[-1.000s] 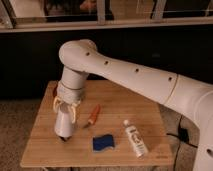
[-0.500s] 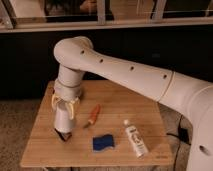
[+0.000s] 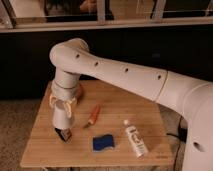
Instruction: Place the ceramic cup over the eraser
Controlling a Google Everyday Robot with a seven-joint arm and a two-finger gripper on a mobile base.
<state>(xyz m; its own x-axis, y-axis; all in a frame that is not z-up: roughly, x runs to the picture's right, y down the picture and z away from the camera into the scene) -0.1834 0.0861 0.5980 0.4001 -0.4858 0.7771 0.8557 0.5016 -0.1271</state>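
Inspector: Since the earlier view, the arm's elbow had shifted slightly to the left, and the gripper [image 3: 62, 106] had moved with it above the left part of the table [image 3: 125, 102]. Nothing else on the table had shifted.

Assessor: State of the gripper?

Inspector: Its fingers were pressed in against the upper end of the ceramic cup [image 3: 61, 120], pinching it. The cup hung below the wrist, long axis close to vertical, its lower end well above the wood.

Assessor: And the eraser?

Inspector: The eraser [image 3: 64, 134] lay straight under the cup, showing a touch to the near side of its lower edge. The rim did not stand around the block. I could not tell whether the two were touching, or whether the rim rested on it.

Assessor: Then what did the move depend on?

Inspector: In my judgement, on a straight descent, with perhaps a small nudge nearward to centre the rim.

Assessor: Obstructions to the right?

Inspector: An orange stick [image 3: 93, 116] lay near, then a blue pad [image 3: 103, 143] and a white bottle [image 3: 136, 140], all apart from the cup.
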